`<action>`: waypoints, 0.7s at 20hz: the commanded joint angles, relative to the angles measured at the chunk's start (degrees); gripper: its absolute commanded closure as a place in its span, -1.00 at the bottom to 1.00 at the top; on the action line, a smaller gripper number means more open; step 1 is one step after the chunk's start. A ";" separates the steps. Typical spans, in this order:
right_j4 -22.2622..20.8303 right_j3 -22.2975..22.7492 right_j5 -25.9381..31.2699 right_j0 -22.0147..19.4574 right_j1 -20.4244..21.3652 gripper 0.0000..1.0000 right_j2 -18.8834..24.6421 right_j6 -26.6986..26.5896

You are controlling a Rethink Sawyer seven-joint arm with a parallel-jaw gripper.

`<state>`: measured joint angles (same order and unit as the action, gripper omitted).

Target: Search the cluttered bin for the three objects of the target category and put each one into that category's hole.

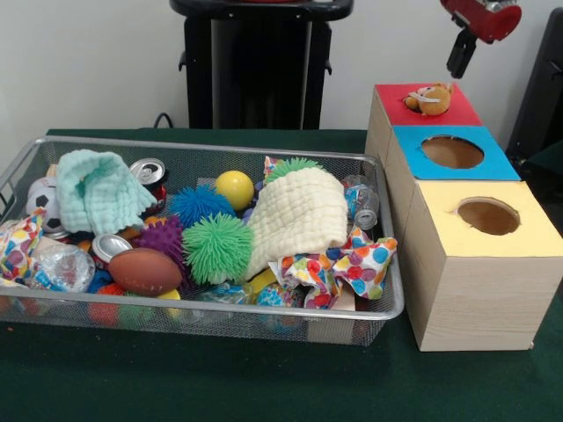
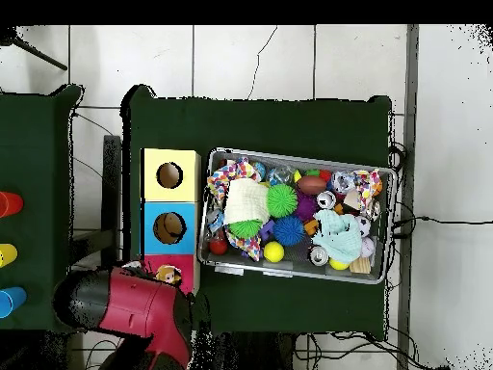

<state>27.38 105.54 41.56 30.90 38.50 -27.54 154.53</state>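
A small orange-brown plush toy (image 1: 429, 98) sits on the hole of the red-topped box (image 1: 462, 114); the overhead view shows the plush toy (image 2: 168, 277) there too. My gripper (image 1: 460, 54) hangs from the red arm above and a little right of the toy, apart from it, holding nothing I can see. From above, the red arm (image 2: 135, 306) hides the gripper. The wire bin (image 1: 202, 145) holds spiky balls in green (image 1: 217, 248), blue (image 1: 198, 204) and purple (image 1: 160, 237), a yellow ball (image 1: 235, 189), a brown football (image 1: 145, 271), cans and cloths.
A blue-topped box (image 1: 497, 164) and a yellow-topped box (image 1: 440, 229), each with a round hole, stand in line with the red one, right of the bin. A cream cloth (image 1: 295, 215), a mint cloth (image 1: 101, 189) and a dotted cloth (image 1: 339, 264) cover other items.
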 commanded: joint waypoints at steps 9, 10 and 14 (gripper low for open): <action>0.35 6.72 -1.34 -3.58 -3.31 1.00 5.80 8.40; 0.39 6.80 -1.23 -3.85 -3.74 1.00 5.94 8.41; -1.03 6.35 0.99 -3.70 -4.66 1.00 4.72 8.99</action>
<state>27.30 108.85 40.12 28.97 37.03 -26.13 154.53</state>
